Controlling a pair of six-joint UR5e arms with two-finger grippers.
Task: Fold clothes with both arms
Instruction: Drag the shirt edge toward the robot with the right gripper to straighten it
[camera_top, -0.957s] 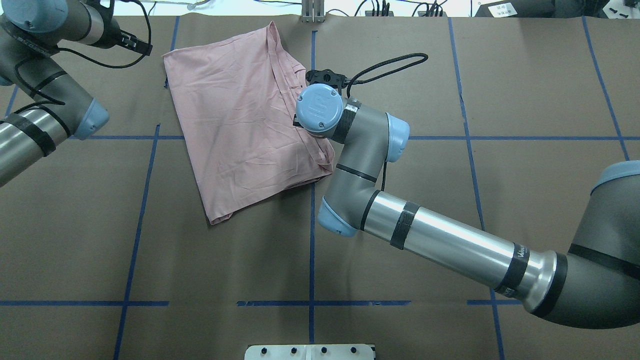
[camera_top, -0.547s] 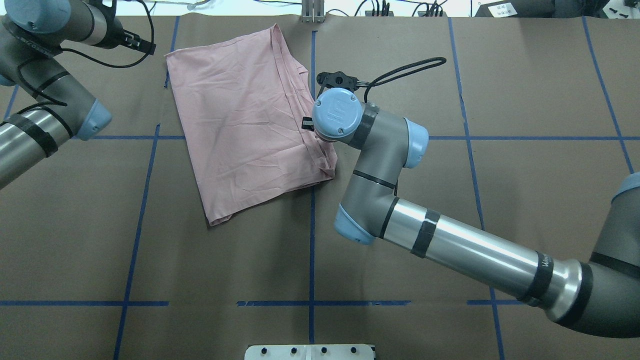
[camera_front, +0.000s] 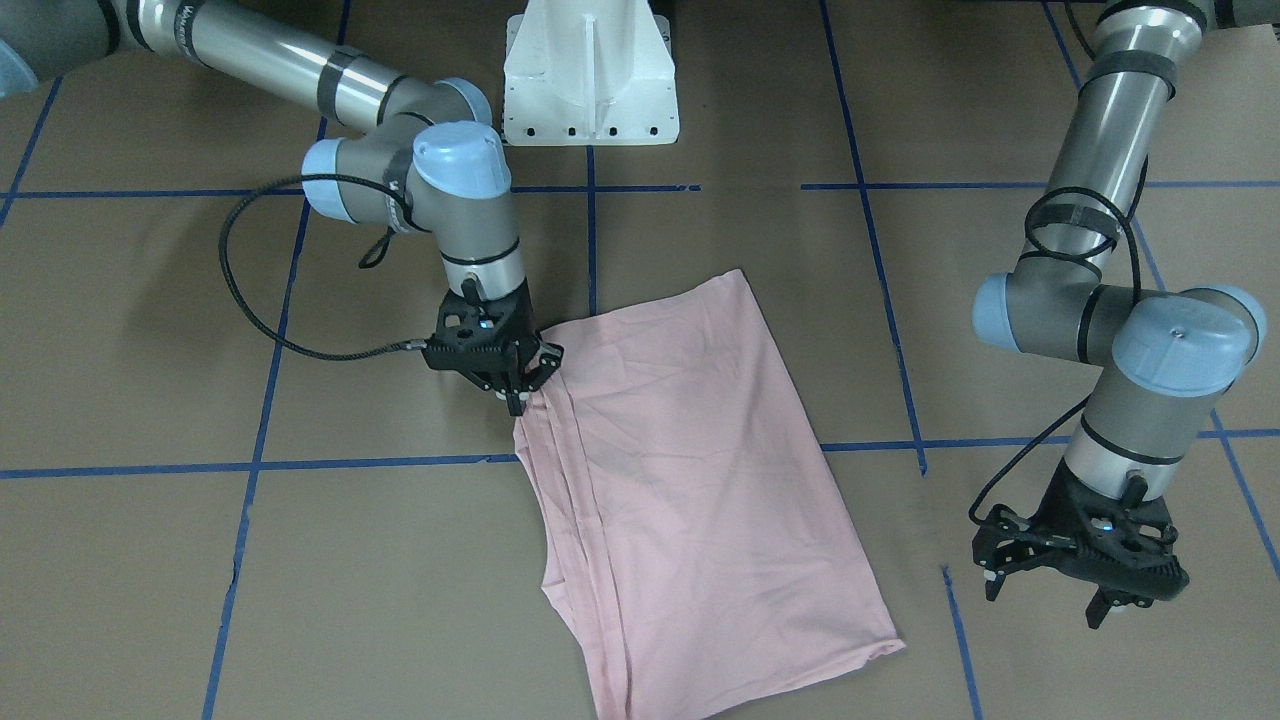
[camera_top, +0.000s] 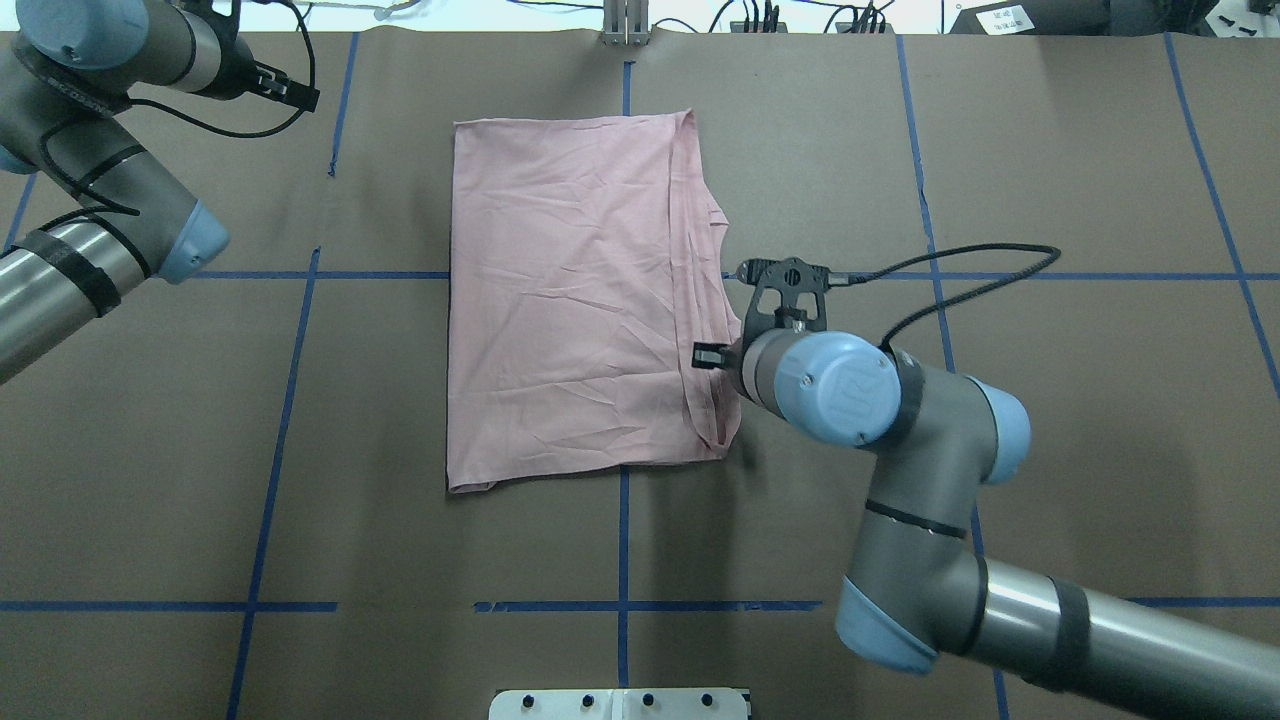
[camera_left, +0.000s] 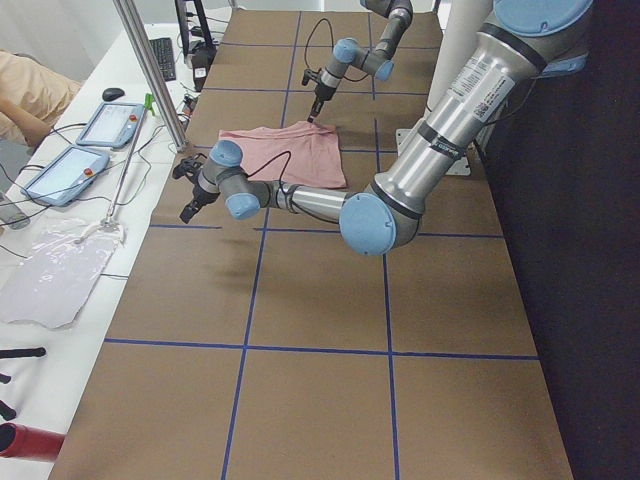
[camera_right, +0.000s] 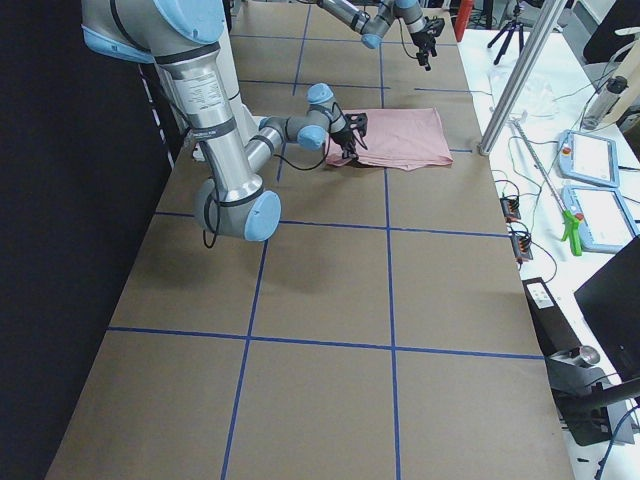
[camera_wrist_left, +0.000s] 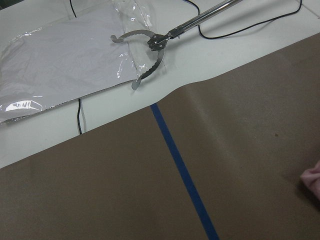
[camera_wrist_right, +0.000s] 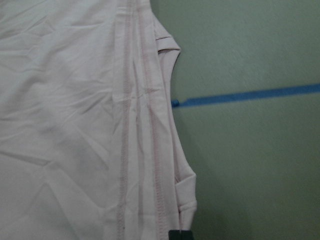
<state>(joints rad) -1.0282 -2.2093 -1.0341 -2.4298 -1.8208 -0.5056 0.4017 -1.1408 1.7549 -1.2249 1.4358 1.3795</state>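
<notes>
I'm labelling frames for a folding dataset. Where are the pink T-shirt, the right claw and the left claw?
pink T-shirt (camera_top: 575, 300), overhead view, middle of the cloth.
right claw (camera_front: 517, 400), front-facing view, fingertips at the shirt's edge.
left claw (camera_front: 1042, 602), front-facing view, between its spread fingertips.

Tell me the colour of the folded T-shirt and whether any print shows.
Plain pale pink T-shirt, no print visible; clearest in the overhead view.
</notes>
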